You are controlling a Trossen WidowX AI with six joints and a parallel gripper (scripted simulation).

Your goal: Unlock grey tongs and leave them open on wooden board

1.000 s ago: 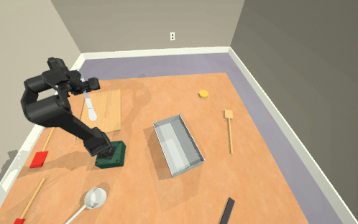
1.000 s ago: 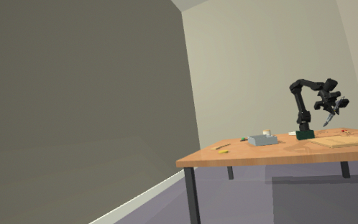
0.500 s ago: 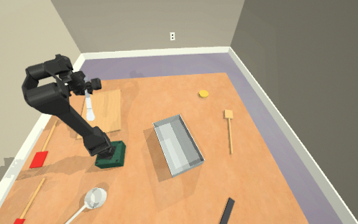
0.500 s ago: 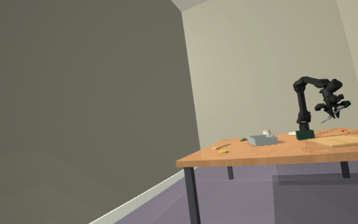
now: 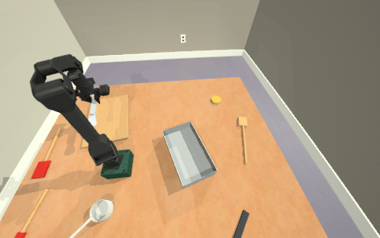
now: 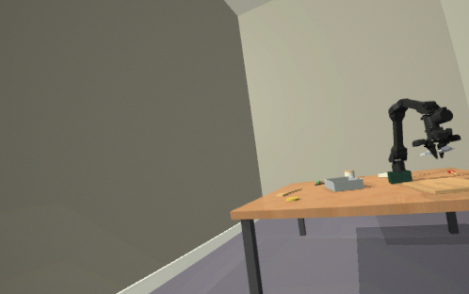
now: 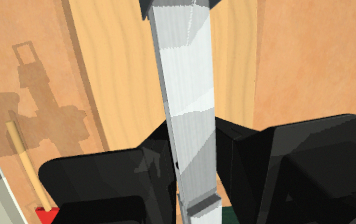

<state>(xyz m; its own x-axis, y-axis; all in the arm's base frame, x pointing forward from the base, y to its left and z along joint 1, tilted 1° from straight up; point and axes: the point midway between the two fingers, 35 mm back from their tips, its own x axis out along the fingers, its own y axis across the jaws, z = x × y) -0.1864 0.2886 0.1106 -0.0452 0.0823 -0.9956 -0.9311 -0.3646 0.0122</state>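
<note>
The grey tongs (image 5: 93,112) (image 6: 445,149) (image 7: 190,75) are in the air above the wooden board (image 5: 114,114) (image 6: 443,187) (image 7: 120,75), near its left side in the top view. They lie roughly level in the exterior view, and their arms look closed together. My gripper (image 6: 438,153) (image 7: 186,120) is shut on them, with a black finger on each side in the wrist view. The far end of the tongs is cut off in the wrist view, and the lock cannot be made out. The roasting tin (image 5: 200,172) (image 6: 345,186) stands empty on the table.
A red-headed tool (image 5: 41,169) (image 7: 47,215) lies left of the arm's green base (image 5: 122,165) (image 6: 399,177). A white ladle-like pan (image 5: 101,210) is in front. Right of the tin are a yellow disc (image 5: 216,100) (image 6: 292,199), a wooden mallet (image 5: 243,121) and a dark bar (image 5: 240,224).
</note>
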